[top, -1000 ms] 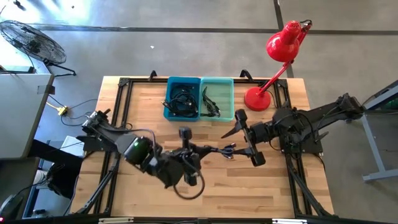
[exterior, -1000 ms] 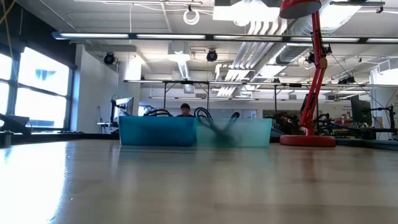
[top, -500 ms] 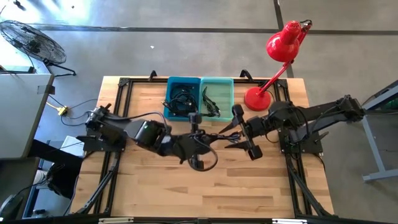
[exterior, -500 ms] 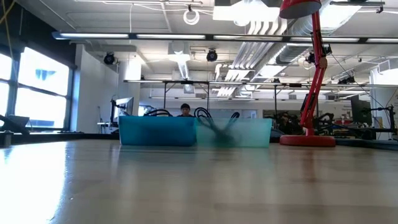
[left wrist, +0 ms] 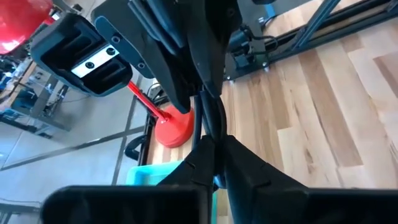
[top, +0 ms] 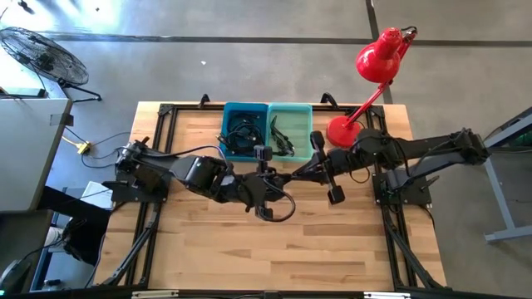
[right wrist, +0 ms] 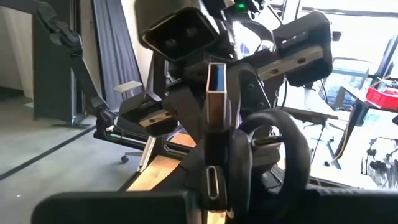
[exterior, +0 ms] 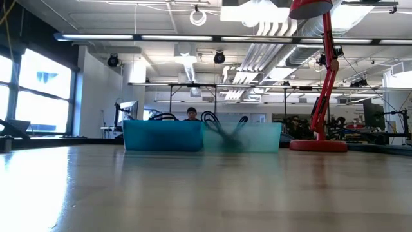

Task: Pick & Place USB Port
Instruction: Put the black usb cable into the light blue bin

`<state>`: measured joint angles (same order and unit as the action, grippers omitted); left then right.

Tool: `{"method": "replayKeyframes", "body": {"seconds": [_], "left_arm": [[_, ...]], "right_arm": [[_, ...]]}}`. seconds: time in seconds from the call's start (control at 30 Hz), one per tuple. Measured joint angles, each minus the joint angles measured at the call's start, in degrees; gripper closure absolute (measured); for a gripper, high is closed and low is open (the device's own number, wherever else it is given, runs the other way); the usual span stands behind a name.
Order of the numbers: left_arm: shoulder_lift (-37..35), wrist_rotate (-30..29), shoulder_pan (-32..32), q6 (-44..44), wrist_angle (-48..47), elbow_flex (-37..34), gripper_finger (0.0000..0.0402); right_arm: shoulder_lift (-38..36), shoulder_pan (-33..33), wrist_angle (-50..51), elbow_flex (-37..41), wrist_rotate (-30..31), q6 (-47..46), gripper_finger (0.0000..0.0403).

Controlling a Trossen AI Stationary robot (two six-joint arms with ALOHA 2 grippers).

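two arms met over the middle of the bench, a usb cable between them

the left gripper (top: 274, 179) and the right gripper (top: 293, 176) were nose to nose above the pale wooden slatted tabletop (top: 332, 249), just in front of the two bins. the task's thing, a black usb cable with a silver metal plug (right wrist: 217, 93), hung in the air between them. in the right wrist view the right fingers (right wrist: 239, 165) were clenched on the plug's black body, metal end standing proud. in the left wrist view the left fingers (left wrist: 249, 169) pinched the thin cord (left wrist: 212, 118) where it ran to the other arm.

i'd judge the cable light and floppy, only the plug end stiff. the moulded plug body looked the sound place to hold; the cord would slip and swing, and the metal tip would not like being knocked.

close behind sat a deep blue plastic bin (top: 244, 131) full of tangled black leads and a paler teal plastic bin (top: 290, 129) with a few more. a red desk lamp (top: 364, 83) stood near the right arm, its round base beside the teal bin, likely in the way of a wide swing. a person's head showed far back in the room, behind the bins.
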<state>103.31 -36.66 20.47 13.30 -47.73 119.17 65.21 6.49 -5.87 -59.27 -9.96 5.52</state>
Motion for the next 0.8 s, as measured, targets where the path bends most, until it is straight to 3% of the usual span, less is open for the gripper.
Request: {"method": "replayKeyframes", "body": {"seconds": [0.23, 0.43, 0.63, 0.8], "left_arm": [[-0.02, 1.27, 0.05, -1.40, -2.59, 0.01, 0.0328], [-0.79, 6.28, 2.32, -4.87, -4.40, 0.09, 0.0314], [-1.17, 0.36, 7.58, -4.57, -4.86, 0.07, 0.0313], [-2.54, -3.90, 11.77, -4.96, -5.39, 0.07, 0.0312]], "right_arm": [[-0.02, -3.19, 1.34, 0.01, 1.72, -0.45, 0.0363], [-0.02, -10.20, 6.53, 0.13, 6.09, -0.13, 0.0365], [1.92, -19.14, 9.11, 0.13, 2.66, -0.62, 0.0365], [7.95, -25.88, 7.85, 0.13, -3.23, -3.58, 0.0365]]}}
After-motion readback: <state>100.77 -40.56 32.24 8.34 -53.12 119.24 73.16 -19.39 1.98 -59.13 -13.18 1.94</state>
